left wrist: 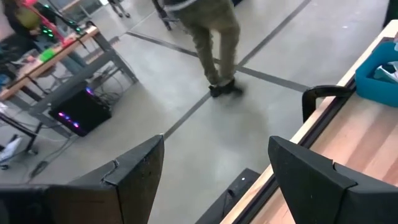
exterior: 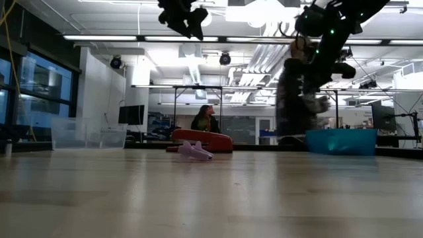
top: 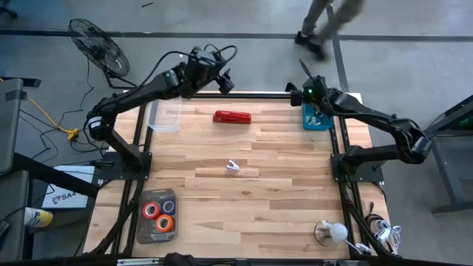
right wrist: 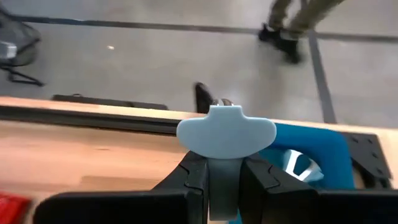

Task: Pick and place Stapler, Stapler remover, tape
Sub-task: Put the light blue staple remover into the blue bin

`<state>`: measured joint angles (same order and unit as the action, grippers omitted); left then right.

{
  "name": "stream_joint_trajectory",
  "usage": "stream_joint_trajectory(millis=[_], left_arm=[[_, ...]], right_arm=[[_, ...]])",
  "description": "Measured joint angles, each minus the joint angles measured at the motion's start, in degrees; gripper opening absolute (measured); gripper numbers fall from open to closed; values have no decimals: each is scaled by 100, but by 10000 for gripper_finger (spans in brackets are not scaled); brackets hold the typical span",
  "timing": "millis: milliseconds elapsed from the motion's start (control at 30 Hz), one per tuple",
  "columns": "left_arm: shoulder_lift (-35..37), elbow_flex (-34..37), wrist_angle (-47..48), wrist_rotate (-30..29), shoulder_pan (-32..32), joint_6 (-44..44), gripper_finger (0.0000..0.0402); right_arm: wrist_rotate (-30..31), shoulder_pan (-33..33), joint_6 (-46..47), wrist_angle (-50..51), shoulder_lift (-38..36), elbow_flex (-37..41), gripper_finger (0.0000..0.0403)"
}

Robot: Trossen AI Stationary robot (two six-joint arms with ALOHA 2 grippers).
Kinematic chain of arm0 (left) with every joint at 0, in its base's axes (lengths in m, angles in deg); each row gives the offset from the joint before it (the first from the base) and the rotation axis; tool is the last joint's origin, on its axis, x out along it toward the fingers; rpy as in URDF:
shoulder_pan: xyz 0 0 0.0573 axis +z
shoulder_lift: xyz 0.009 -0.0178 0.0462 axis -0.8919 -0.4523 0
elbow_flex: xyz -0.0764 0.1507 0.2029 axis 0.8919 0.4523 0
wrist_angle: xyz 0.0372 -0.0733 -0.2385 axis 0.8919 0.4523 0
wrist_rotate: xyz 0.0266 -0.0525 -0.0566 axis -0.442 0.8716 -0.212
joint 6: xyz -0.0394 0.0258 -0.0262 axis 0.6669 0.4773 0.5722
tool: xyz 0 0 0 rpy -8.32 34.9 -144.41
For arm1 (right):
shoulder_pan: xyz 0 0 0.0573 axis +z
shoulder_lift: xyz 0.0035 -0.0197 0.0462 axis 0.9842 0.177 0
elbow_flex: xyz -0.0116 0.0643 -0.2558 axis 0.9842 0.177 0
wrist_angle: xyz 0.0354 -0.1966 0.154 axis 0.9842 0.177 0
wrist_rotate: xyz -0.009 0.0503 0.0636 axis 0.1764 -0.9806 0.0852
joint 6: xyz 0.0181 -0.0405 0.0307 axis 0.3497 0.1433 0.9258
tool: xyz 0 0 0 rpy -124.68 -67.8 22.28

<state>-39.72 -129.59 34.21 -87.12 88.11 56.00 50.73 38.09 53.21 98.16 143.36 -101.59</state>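
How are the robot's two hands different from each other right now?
The left hand is open and holds nothing, while the right hand is shut on a pale blue staple remover. The left hand hangs past the table's far edge beside the clear bin; the right hand hangs by the blue bin. Both are raised off the table, at its far side.

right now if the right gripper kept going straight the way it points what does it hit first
Probably the blue bin just ahead of the right gripper, which is shut on a pale staple remover; depth is unclear.
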Motion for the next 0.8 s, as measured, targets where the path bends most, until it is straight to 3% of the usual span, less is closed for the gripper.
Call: stream_joint_trajectory(millis=[267,533,800], left_arm=[[0,0,153,464,405,0,285],[-2,0,411,546,474,-125,285],[-2,-4,448,556,472,-157,285]], right_arm=[[21,-462,707,432,597,0,38],[730,-507,2205,1193,1263,3,38],[489,-532,2716,1471,1842,3,48]])
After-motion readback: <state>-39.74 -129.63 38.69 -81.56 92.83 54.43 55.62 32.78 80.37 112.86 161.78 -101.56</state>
